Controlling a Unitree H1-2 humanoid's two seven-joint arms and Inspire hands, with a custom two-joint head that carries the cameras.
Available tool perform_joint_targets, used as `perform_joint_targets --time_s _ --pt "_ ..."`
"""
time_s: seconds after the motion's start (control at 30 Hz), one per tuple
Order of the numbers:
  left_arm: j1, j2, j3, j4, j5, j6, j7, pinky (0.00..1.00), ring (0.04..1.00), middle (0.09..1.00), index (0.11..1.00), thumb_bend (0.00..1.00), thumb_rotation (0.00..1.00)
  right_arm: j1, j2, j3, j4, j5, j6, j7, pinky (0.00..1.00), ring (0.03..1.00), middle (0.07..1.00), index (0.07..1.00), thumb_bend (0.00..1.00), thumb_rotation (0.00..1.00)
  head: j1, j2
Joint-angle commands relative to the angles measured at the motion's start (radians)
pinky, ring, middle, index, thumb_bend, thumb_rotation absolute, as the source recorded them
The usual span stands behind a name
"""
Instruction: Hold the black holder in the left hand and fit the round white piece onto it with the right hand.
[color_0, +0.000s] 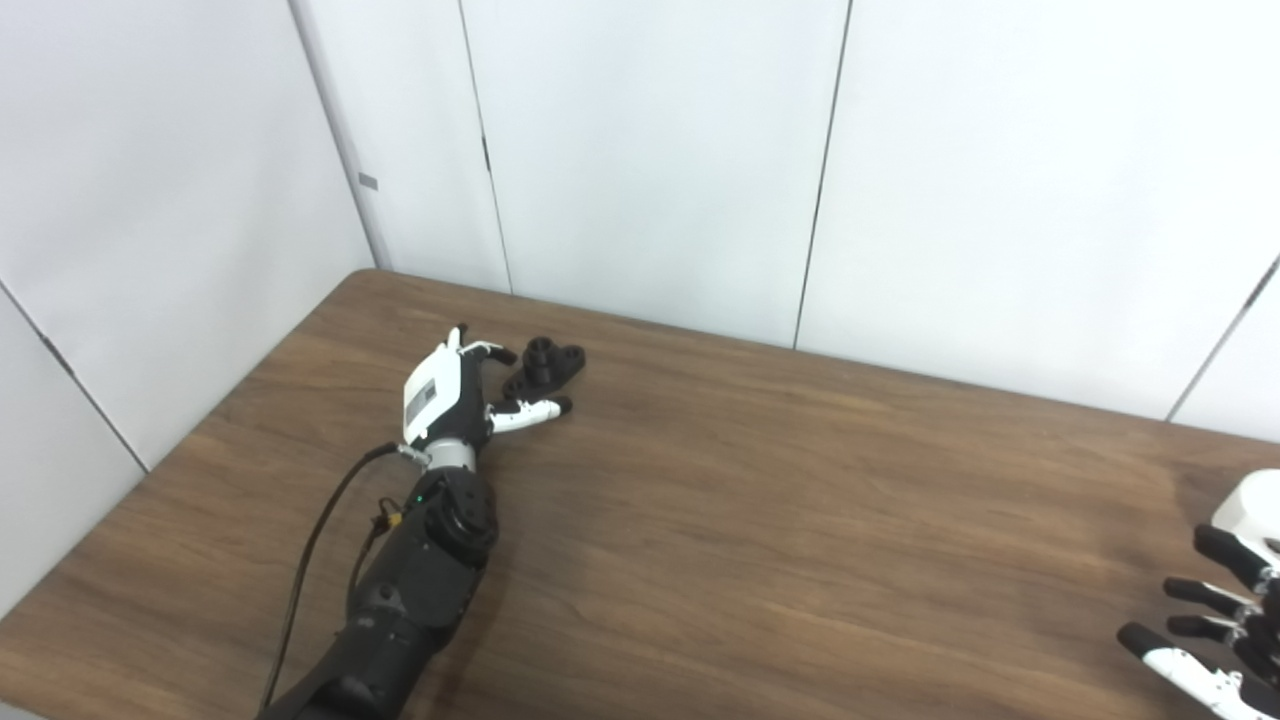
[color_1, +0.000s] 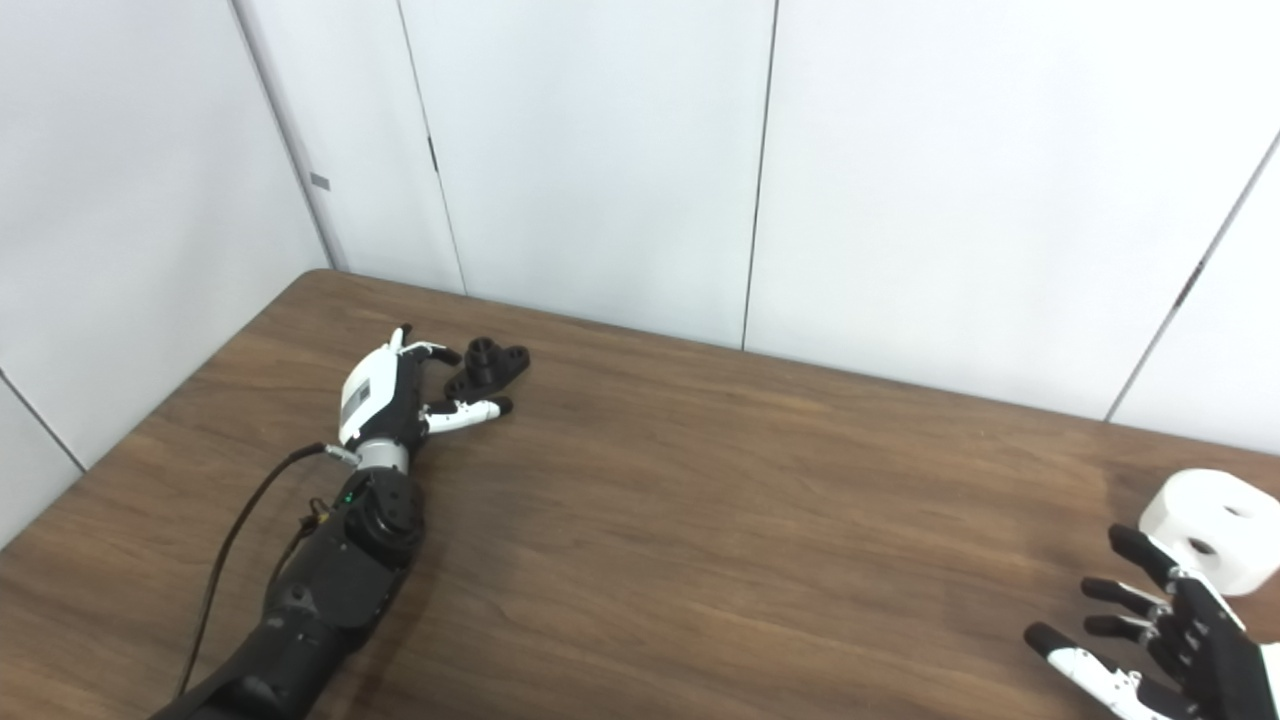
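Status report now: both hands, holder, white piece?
Left hand open beside black holder, no grasp. Right hand open near round white piece. Table between them unobstructed.

Left eye view chops off most of the round white piece (color_0: 1250, 510) at the right edge, and the right robot hand (color_1: 1170, 630) runs off the bottom-right corner in both views, so its palm is cut. Near end of the black holder (color_1: 485, 368) sits behind the left robot hand (color_1: 385, 395); can't tell if they're touching.
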Motion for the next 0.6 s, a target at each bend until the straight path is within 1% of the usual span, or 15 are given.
perform_joint_targets --time_s 0.0,0.17,0.33,0.43,0.57 --pt "-0.026 -0.006 -0.013 0.030 -0.013 -0.007 -0.011 1.00 1.000 1.000 0.683 0.96 0.29 -0.015 -0.013 -0.006 -0.048 0.005 0.001 0.005 0.55 0.688 0.837 0.775 0.67 0.15 0.000 0.002" --pt "-0.033 -0.009 -0.018 0.062 -0.021 -0.023 0.001 1.00 1.000 1.000 0.683 0.96 0.28 -0.015 -0.015 -0.005 -0.056 -0.001 0.010 0.004 0.56 0.688 0.835 0.776 0.68 0.17 -0.004 0.005" --pt "-0.031 -0.012 -0.025 0.061 -0.015 -0.007 0.000 1.00 1.000 1.000 0.689 0.97 0.29 -0.013 -0.016 -0.009 -0.069 0.006 0.023 0.006 0.56 0.689 0.837 0.777 0.67 0.16 -0.006 0.010" --pt "-0.037 -0.012 -0.040 0.076 -0.002 0.001 0.001 1.00 1.000 1.000 0.690 0.96 0.25 -0.012 -0.016 -0.009 -0.074 0.003 0.034 0.005 0.57 0.697 0.838 0.779 0.67 0.17 -0.006 0.012" --pt "-0.053 -0.017 -0.060 0.120 0.005 0.000 0.018 0.94 1.000 1.000 0.695 0.96 0.23 -0.006 -0.016 -0.008 -0.085 -0.001 0.041 0.004 0.57 0.696 0.838 0.782 0.66 0.16 -0.015 0.020"
